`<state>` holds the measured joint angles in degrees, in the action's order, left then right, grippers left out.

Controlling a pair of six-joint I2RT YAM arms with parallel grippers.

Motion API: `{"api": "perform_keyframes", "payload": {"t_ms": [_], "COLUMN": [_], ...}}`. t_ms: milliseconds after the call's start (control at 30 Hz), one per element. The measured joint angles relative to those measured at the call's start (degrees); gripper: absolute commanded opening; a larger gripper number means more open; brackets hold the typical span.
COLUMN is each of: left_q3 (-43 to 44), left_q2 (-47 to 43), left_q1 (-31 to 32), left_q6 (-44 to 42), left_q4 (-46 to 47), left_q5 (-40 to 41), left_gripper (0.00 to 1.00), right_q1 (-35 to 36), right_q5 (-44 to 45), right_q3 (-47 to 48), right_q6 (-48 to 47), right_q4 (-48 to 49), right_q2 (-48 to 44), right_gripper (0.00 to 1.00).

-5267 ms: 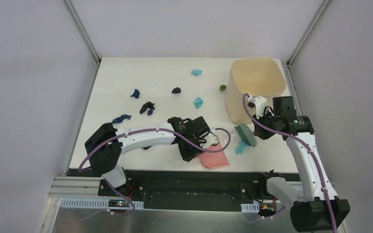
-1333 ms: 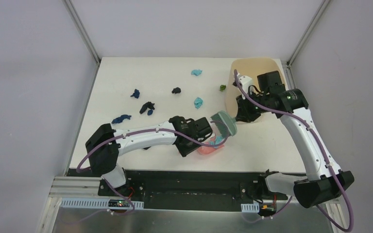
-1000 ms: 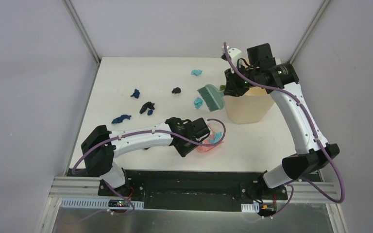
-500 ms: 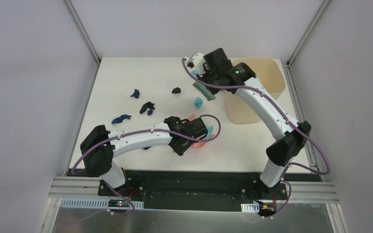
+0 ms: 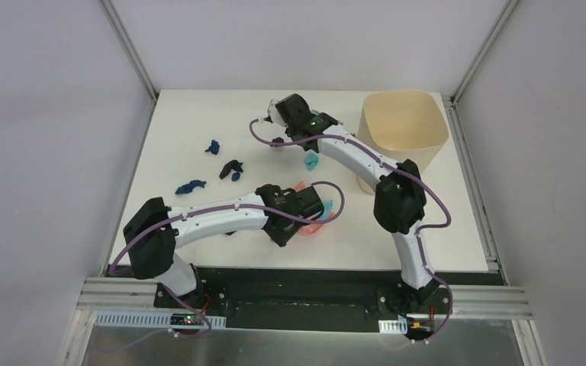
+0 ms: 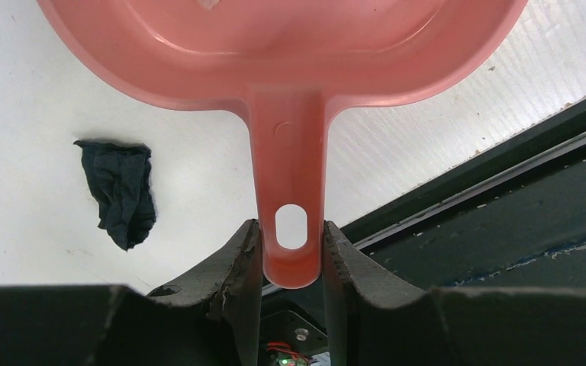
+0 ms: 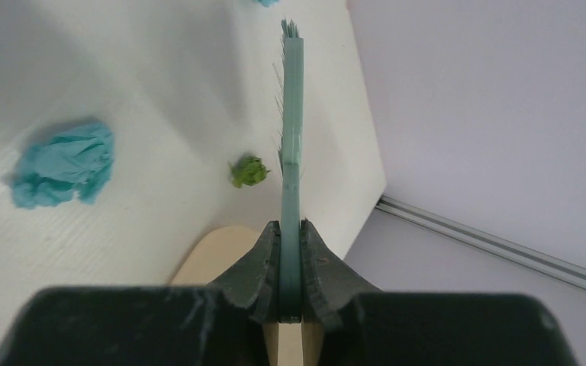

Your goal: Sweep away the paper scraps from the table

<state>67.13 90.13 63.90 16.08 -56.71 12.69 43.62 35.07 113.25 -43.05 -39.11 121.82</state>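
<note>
My left gripper [image 6: 290, 229] is shut on the handle of the pink dustpan [image 6: 290, 76], low over the table [image 5: 183, 122] near its front middle [image 5: 294, 212]. My right gripper [image 7: 291, 229] is shut on the teal brush [image 7: 291, 114], edge-on in the right wrist view. That arm reaches over the back middle of the table [image 5: 290, 118]. Paper scraps lie loose: light teal [image 5: 311, 161], dark blue [image 5: 212, 146] [image 5: 191, 185], black [image 5: 231, 168]. The right wrist view shows an olive scrap [image 7: 249, 171] and a teal one [image 7: 62, 172]. A black scrap [image 6: 118, 191] lies left of the dustpan.
The beige bin [image 5: 404, 122] stands at the back right corner, to the right of the brush hand. Grey frame posts rise at the back corners. The right arm's links cross the table from front right to back middle.
The right arm swung the brush from beside the bin leftward across the back of the table. The left gripper shifted the dustpan slightly left.
</note>
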Motion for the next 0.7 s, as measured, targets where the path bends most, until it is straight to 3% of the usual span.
{"api": "perform_keyframes", "payload": {"t_ms": [300, 700], "left_q3": [0.00, -0.04], "left_q2": [-1.75, -1.86], "left_q1": [0.00, 0.00], "left_q6": [0.02, 1.05], "left_q4": [-0.31, -0.33], "left_q5": [-1.05, -1.51], "left_gripper": [0.00, 0.00], "right_q1": [-3.13, -5.99], "right_q5": [5.22, 4.44], "right_q3": [1.99, 2.80], "right_q6": [-5.60, -2.84], "right_q4": [6.51, 1.57], "right_q2": [3.87, 6.19], "right_gripper": [0.00, 0.00]}}
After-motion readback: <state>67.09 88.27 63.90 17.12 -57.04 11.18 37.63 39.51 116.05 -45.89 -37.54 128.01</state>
